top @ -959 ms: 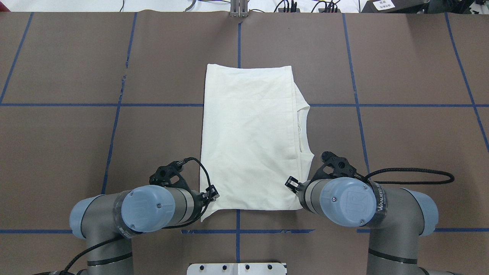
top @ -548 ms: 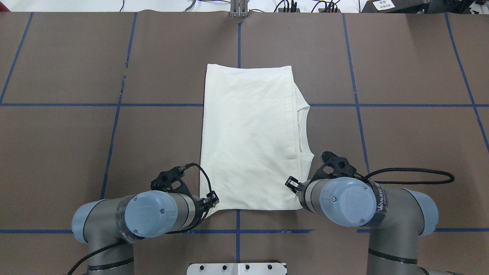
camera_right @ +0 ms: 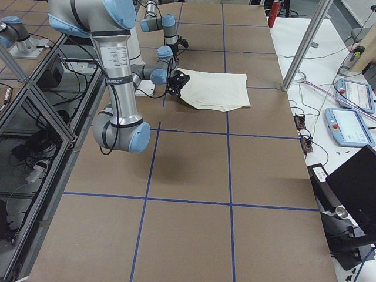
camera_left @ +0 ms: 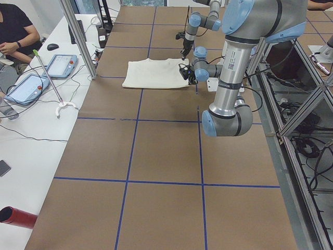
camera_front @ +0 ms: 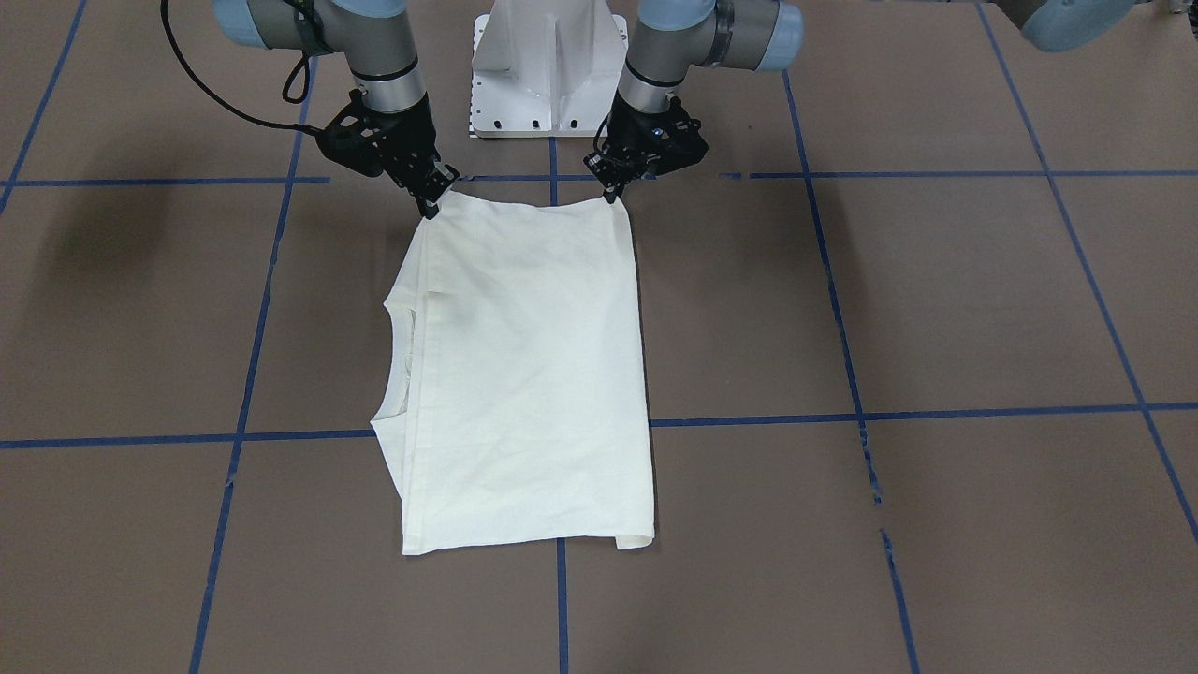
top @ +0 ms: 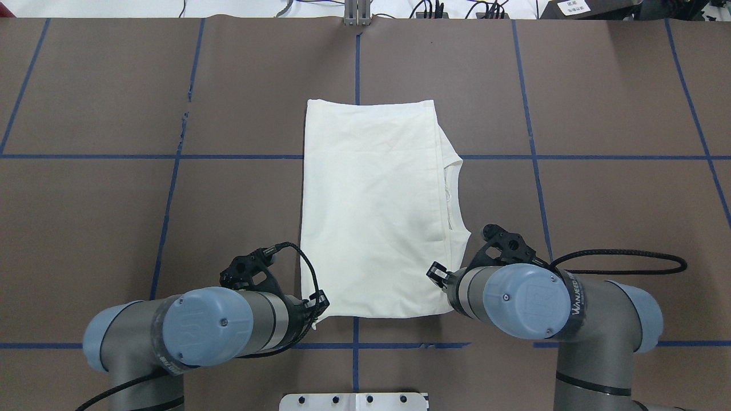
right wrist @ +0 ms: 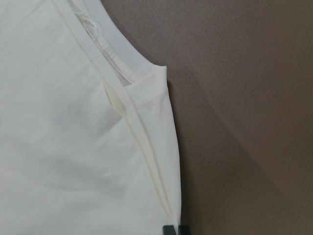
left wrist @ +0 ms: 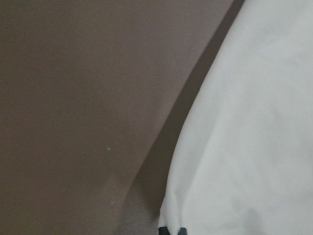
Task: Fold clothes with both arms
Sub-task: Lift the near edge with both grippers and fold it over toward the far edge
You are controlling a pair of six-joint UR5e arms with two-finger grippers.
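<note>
The cream-white shirt lies folded flat at the table's centre, plain side up, with its ribbed collar showing along the right edge. The cat print is hidden. My left gripper is shut on the shirt's near left corner, which is raised slightly off the table. My right gripper is shut on the near right corner beside the collar. In the left wrist view the cloth runs down into the fingertips. The right wrist view shows the collar and folded edge meeting the fingertips.
Brown table with blue tape lines. The white pedestal base stands at the near edge between the arms. A black cable loops beside the right arm. A side bench with tablets and a metal post lies beyond the far edge.
My left arm has risen slightly with the shirt corner. The near left corner is pulled straighter and the shirt has slid slightly nearer. The right arm has barely moved.
</note>
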